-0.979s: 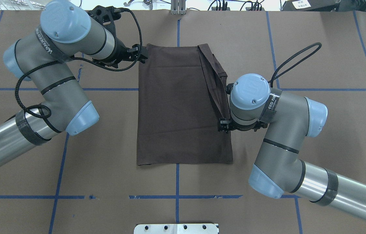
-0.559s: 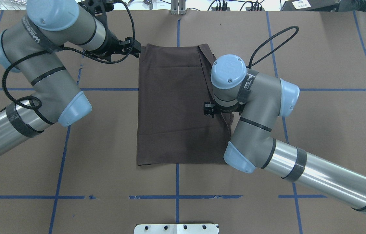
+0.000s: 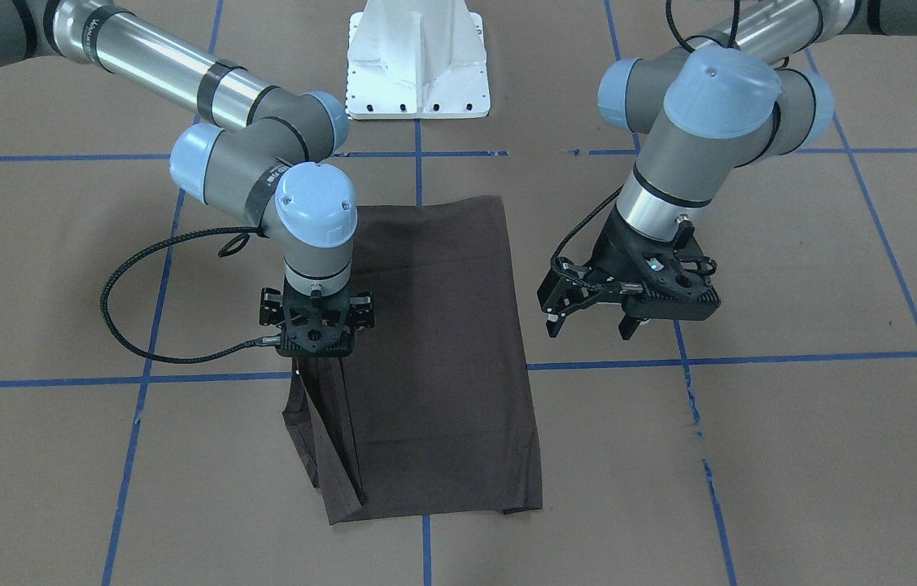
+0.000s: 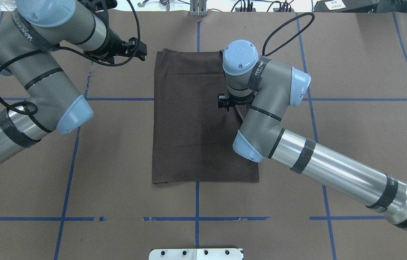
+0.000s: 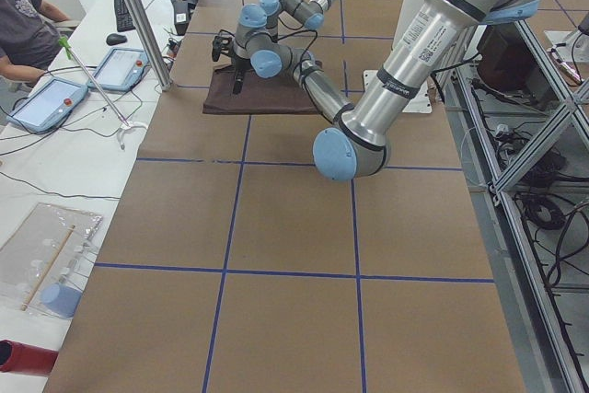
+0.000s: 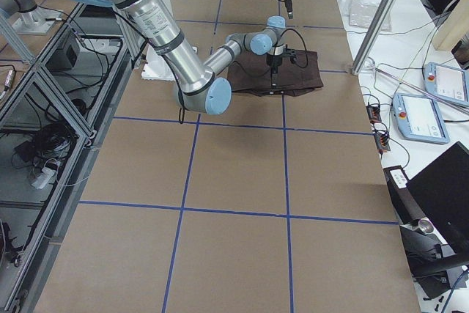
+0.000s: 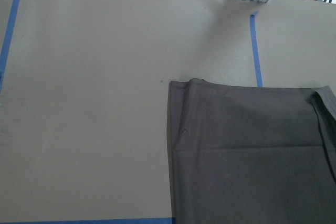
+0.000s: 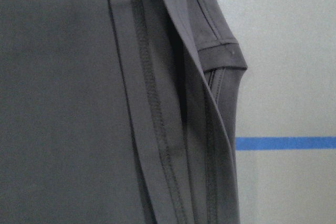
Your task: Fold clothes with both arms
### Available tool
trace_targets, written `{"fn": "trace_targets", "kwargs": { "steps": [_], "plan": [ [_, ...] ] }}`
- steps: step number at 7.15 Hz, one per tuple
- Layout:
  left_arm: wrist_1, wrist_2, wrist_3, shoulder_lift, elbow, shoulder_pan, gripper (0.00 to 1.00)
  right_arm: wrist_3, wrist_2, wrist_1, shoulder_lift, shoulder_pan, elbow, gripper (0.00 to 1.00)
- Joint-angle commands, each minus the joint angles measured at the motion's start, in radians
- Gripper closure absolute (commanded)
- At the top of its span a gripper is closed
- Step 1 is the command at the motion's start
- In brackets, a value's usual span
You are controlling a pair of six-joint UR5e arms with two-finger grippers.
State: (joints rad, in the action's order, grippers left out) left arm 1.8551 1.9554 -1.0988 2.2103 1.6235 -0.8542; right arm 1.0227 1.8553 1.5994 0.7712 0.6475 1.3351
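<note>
The dark grey-brown T-shirt point(image 4: 189, 126) lies folded into a long rectangle at the table's middle, also in the front view point(image 3: 442, 342). My right gripper point(image 3: 310, 352) hangs over its right side and is open above a strip of the shirt's edge. That strip runs from the far corner to below the jaws. In the overhead view the right gripper point(image 4: 224, 102) is mostly hidden under its wrist. The right wrist view shows the raised hem and sleeve point(image 8: 173, 103). My left gripper point(image 3: 588, 324) is open and empty, just left of the shirt's far left corner point(image 4: 139, 48).
The white pedestal base point(image 3: 417, 57) stands at the robot's side of the table. Blue tape lines cross the brown table surface point(image 4: 116, 202). An aluminium post point(image 4: 198, 7) stands at the far edge. A person and tablets point(image 5: 55, 98) are beyond that edge.
My right gripper has moved away from the robot and toward the shirt's middle. My left gripper has drawn back to the left, off the shirt's far corner.
</note>
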Motion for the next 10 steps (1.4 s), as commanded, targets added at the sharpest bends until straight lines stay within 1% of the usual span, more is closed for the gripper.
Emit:
{"fn": "trace_targets", "kwargs": {
  "steps": [1,5,6,8,10],
  "plan": [
    [0.003,0.000,0.000,-0.001,-0.002,0.000,0.00,-0.016,0.002,-0.004,0.006,0.011,-0.017,0.00],
    [0.007,-0.001,-0.001,0.000,-0.004,0.001,0.00,-0.019,0.013,-0.004,0.026,0.027,-0.024,0.00],
    [0.006,-0.001,-0.001,0.002,-0.004,0.003,0.00,-0.023,0.028,-0.003,0.029,0.047,-0.024,0.00],
    [0.009,-0.001,-0.001,0.002,-0.004,0.003,0.00,-0.081,0.088,-0.001,0.054,0.087,-0.016,0.00],
    [0.007,-0.001,-0.001,0.000,-0.002,0.003,0.00,-0.070,0.099,-0.004,0.024,0.083,-0.010,0.00]
  ]
}}
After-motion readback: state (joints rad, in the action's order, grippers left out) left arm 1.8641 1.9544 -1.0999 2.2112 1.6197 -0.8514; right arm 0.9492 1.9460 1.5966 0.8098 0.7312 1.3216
